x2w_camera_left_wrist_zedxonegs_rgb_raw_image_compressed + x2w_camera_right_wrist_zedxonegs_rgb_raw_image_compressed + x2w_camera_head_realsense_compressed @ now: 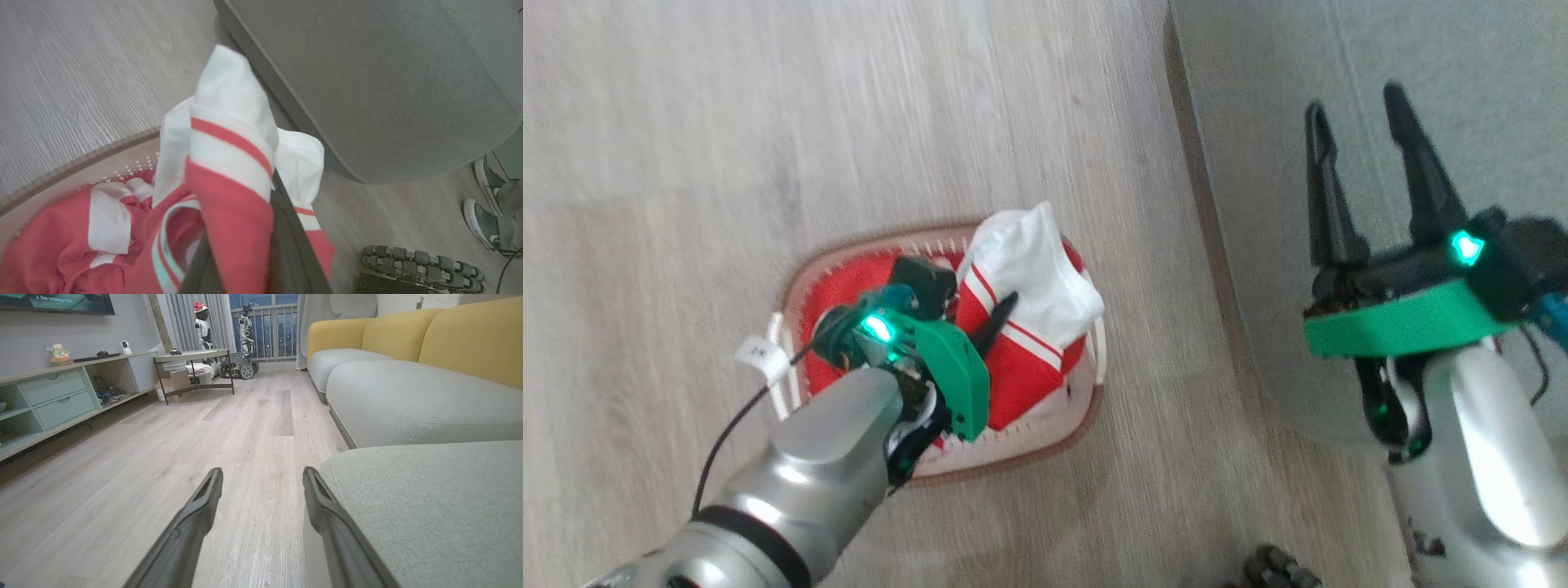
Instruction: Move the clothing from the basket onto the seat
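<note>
The left hand (1001, 314) is pinched on a fold of the clothing (1029, 269), whose white-and-red end stands up at the side of the basket (866, 241) nearest the seat (1339, 49). The rest lies heaped inside the basket, which sits on the floor (686, 122). The lift probably wants to go straight up until the cloth clears the rim, then across, lest trailing fabric drag the basket. The right hand (1356, 102) hangs wide and empty over the seat's edge. A screen (57, 302) caption seems to read "A Star crossing night"; the white tag (760, 351) is illegible.
</note>
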